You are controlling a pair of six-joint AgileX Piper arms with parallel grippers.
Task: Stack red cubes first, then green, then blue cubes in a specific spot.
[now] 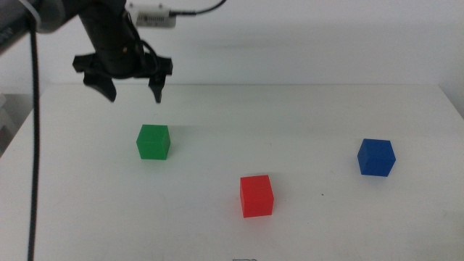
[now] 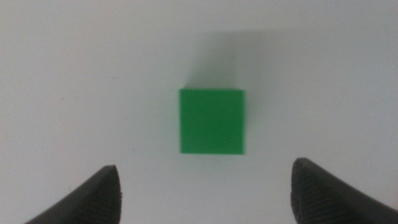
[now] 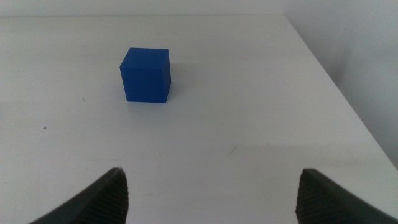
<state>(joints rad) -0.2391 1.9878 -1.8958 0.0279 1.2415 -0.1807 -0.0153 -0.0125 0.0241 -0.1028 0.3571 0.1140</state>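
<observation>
left gripper (image 1: 135,94) hovering over green cube (image 1: 153,141), fingers (image 2: 87,199) spread, holding nothing. best lowered straight, straddling opposite faces squarely. right gripper (image 3: 211,199) waiting, fingers spread, facing blue cube (image 3: 145,74).

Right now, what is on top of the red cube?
Nothing rests on the red cube; its top face is bare. The green cube and blue cube sit apart on the white table. The left end effector hangs open above the green cube.
</observation>
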